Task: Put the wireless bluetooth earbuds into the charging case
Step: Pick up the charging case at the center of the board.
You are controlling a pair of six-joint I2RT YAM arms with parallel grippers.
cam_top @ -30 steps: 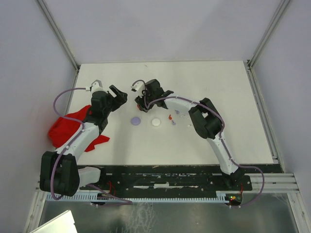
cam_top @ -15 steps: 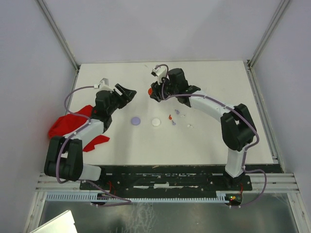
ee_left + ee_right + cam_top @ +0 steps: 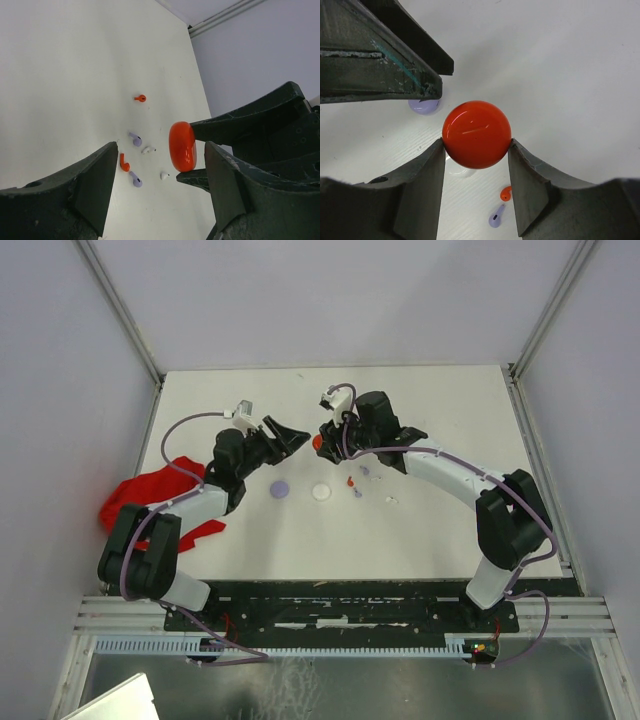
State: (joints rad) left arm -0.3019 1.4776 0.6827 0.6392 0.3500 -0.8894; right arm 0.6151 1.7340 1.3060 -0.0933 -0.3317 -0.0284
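Observing my right claw (image 3: 476, 146) clenched on the red case (image 3: 476, 132); my left claw (image 3: 160, 149) stands released, facing it. 1 red earbud (image 3: 506, 193) lies beneath the right claw.

Glossy orange-red round case (image 3: 476, 134); lilac disc (image 3: 280, 488); white disc (image 3: 321, 492); red, lilac and white earbuds (image 3: 135, 140); red cloth (image 3: 135, 502) at nine o'clock; plain white surface (image 3: 450, 420).
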